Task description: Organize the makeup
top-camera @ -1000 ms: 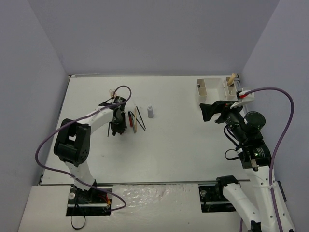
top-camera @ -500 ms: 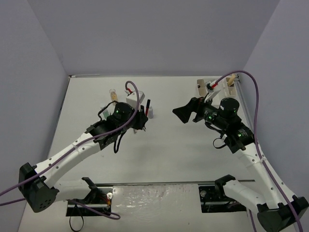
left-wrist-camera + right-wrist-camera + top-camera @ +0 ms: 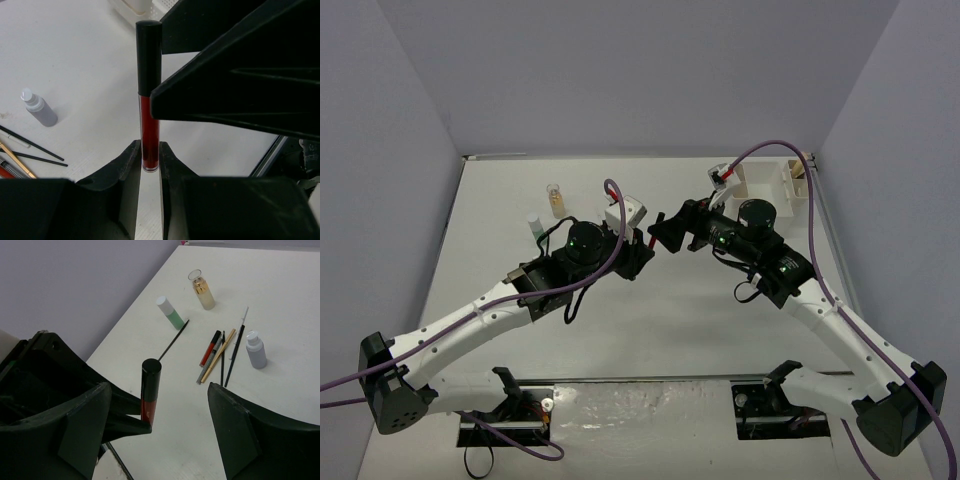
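Note:
My left gripper (image 3: 149,150) is shut on the lower end of a red lip-gloss tube with a black cap (image 3: 149,95) and holds it upright above the table. It also shows in the top view (image 3: 638,258). My right gripper (image 3: 160,425) is open, and its two fingers stand on either side of the tube (image 3: 150,390) without touching it. On the table lie a grey-purple bottle (image 3: 256,351), a green bottle (image 3: 170,312), an amber bottle (image 3: 202,290), a second red tube (image 3: 210,347), a tan stick (image 3: 218,355) and thin black pencils (image 3: 235,355).
The white compartmented box (image 3: 770,180) stands at the back right, behind my right arm. The two arms meet over the middle of the table, with the right gripper (image 3: 665,230) close to the left one. The loose makeup lies at the back left (image 3: 554,197).
Both arms have swung toward the middle. My left gripper carried the red tube to the right, away from the pile. My right gripper moved left from the box and now brackets the tube.

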